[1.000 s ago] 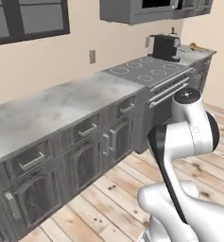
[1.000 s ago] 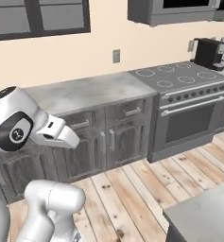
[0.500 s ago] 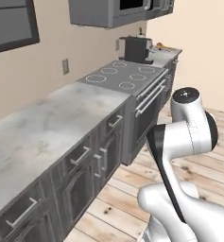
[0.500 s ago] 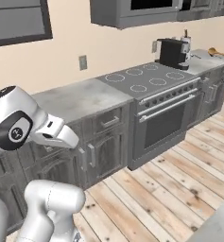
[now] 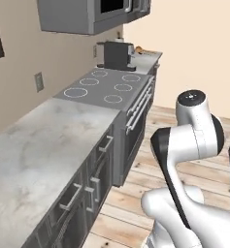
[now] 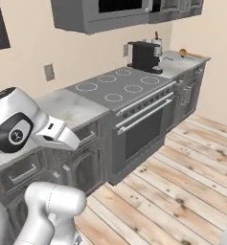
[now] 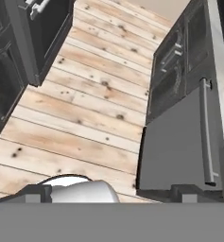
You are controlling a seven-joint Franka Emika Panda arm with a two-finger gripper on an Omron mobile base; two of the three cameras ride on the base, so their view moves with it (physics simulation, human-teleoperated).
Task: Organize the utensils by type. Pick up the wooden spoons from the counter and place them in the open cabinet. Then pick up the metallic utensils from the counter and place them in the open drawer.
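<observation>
My gripper (image 7: pixel 113 194) points down at the floor with its jaws spread wide and nothing between them; the two dark fingertips (image 7: pixel 40 194) stand far apart at the bottom of the hand view. Below it lies a plank floor (image 7: pixel 90 94), a broad clear lane. On one side the lane is bounded by dark cupboard fronts (image 7: pixel 19 42). On the other it ends at a flat grey appliance door (image 7: pixel 172 142) with a long bar handle, whose lower corner comes close to the hand.

From the base views, the arm (image 5: pixel 184 145) stands on open floor, well apart from the counter (image 5: pixel 34 145). The counter's thick slab edge runs along to the cooktop (image 6: pixel 115 86). Under that edge the drawer fronts (image 5: pixel 70 198) sit flush and shut, so I cannot see inside any of them. The oven door (image 6: pixel 141 129) below the cooktop is shut too.

Past the cooktop a dark coffee machine (image 6: pixel 144 55) stands on the far stretch of worktop. Beyond it, near the corner, lies a small orange-brown thing (image 6: pixel 183 51). It may be one of the wooden spoons, but it is too small for me to be sure.
</observation>
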